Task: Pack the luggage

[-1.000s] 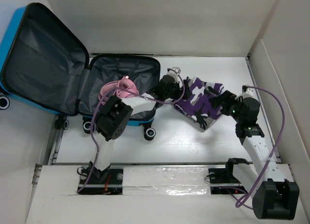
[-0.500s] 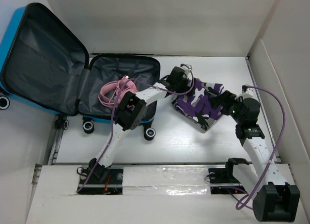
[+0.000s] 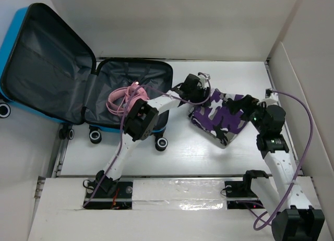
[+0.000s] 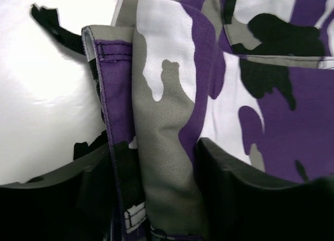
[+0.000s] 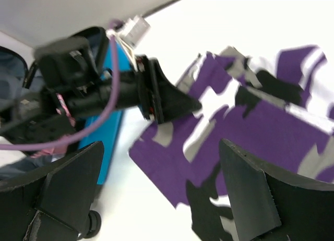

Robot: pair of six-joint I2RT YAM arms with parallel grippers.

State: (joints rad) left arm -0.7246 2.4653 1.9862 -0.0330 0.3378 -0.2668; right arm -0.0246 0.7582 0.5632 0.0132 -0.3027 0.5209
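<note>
The luggage (image 3: 47, 63), a bright blue suitcase, lies open at the left with grey lining, and a pink tangle (image 3: 125, 97) rests in its lower half. A purple, white and black camouflage garment (image 3: 222, 118) lies on the white table to its right. My left gripper (image 3: 201, 92) reaches over the garment's left edge. In the left wrist view its jaws (image 4: 156, 163) pinch an upright fold of the garment (image 4: 172, 69). My right gripper (image 3: 241, 106) hovers open over the garment's right side, and its wrist view (image 5: 162, 163) shows the garment (image 5: 261, 131) below.
White walls enclose the table, with a slanted board (image 3: 302, 95) at the right. The suitcase's wheels (image 3: 162, 143) stand near the garment, and the blue shell (image 5: 107, 136) shows in the right wrist view. A black strap (image 4: 52, 24) lies beside the garment.
My left arm lowered at the garment's left edge and its jaws narrowed onto a fold. The garment shifted slightly. The right gripper rose slightly, still open.
</note>
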